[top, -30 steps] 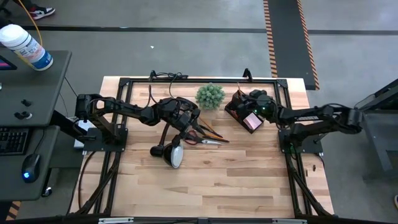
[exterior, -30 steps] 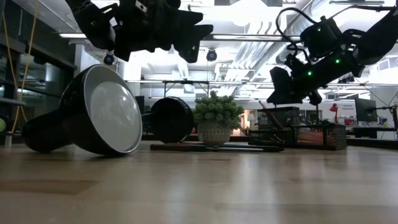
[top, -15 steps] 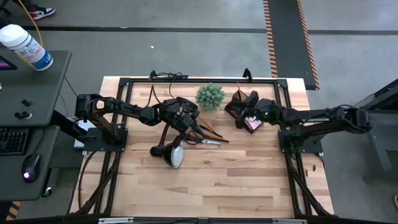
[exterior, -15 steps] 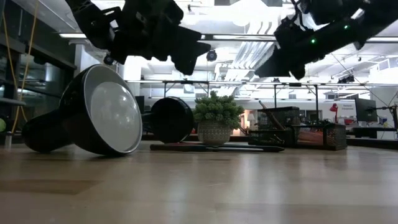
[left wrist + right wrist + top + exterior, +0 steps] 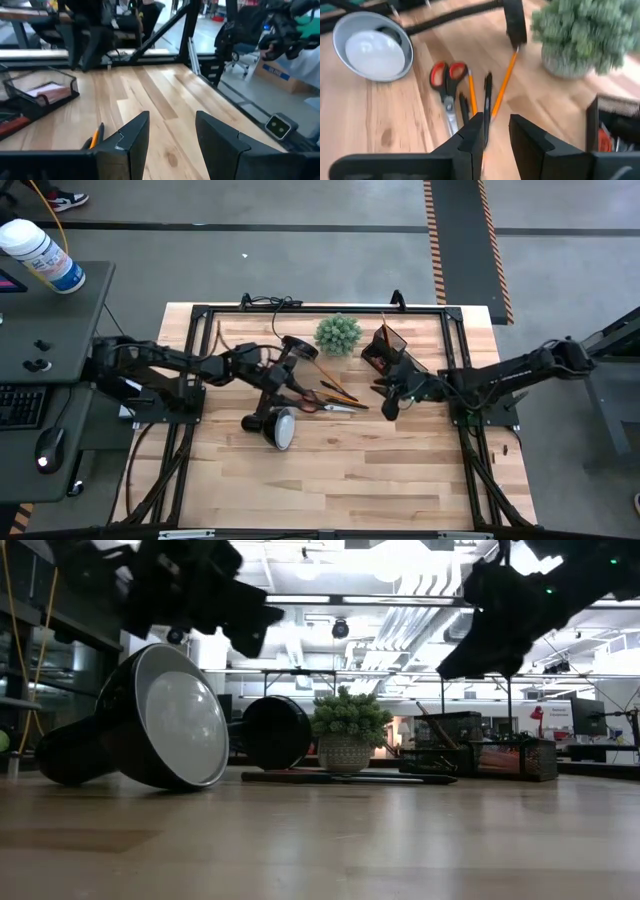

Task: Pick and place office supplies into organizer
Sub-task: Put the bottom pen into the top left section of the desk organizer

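Note:
Red-handled scissors [image 5: 447, 85] [image 5: 322, 403] lie flat on the table beside thin orange pencils [image 5: 503, 84] and a dark pen [image 5: 487, 95]. The dark organizer [image 5: 388, 343] stands near the far edge; the left wrist view shows a pink pad [image 5: 44, 91] lying inside the organizer. My right gripper [image 5: 496, 120] [image 5: 386, 402] hovers open, above the table, between the organizer and the pencils, pointing at them. My left gripper [image 5: 172, 120] [image 5: 262, 372] is open, raised above the table left of the scissors, by the lamp's neck. The binder clip does not show.
A black gooseneck lamp lies with its head [image 5: 281, 429] tipped on the table and its round base [image 5: 297, 348] near the far edge. A round green plant [image 5: 338, 333] stands between the lamp base and the organizer. Bare wood [image 5: 380, 470] stretches toward the near edge.
My right gripper has come away from above the organizer, moving toward the table's near edge and left, toward the pencils and scissors. My left gripper has drawn back toward the table's left edge, away from the scissors. The supplies on the table have stayed put.

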Tool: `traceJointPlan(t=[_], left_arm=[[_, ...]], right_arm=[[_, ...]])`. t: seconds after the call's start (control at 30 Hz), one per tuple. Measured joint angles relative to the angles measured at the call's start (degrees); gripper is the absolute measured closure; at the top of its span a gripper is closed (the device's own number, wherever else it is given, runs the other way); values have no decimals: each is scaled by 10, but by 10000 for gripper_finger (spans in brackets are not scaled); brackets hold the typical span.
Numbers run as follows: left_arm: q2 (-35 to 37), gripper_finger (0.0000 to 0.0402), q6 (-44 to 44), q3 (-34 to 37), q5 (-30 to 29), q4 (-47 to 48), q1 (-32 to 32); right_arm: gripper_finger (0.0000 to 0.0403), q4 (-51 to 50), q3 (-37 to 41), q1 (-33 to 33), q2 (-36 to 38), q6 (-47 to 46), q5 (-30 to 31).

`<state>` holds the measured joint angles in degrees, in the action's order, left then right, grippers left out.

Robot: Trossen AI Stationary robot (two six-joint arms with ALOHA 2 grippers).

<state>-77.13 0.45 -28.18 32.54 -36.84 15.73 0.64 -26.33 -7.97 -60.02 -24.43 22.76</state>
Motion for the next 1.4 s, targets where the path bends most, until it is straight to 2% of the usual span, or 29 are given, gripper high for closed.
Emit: traceJointPlan(t=[0.2, 0.33, 0.6, 0.77, 0.97, 1.23, 1.4], left_arm=[[56, 255, -3, 46, -2, -4, 0], [75, 255, -4, 72, -36, -4, 0], [75, 255, -9, 92, -52, -2, 0], [75, 255, -9, 92, -52, -3, 0], [75, 255, -9, 92, -52, -2, 0], [75, 254, -9, 92, -52, -1, 0], [75, 254, -9, 92, -52, 0, 0]], right_arm=[[320, -4, 0, -59, -48, -69, 47], [320, 18, 0, -84, -105, -105, 73], [320, 209, 0, -88, -226, -55, 83], [320, 296, 0, -66, -281, -23, 46], [320, 260, 0, -55, -296, -31, 38], [320, 172, 0, -55, -296, -87, 17], [320, 162, 0, -55, -296, -93, 2]])
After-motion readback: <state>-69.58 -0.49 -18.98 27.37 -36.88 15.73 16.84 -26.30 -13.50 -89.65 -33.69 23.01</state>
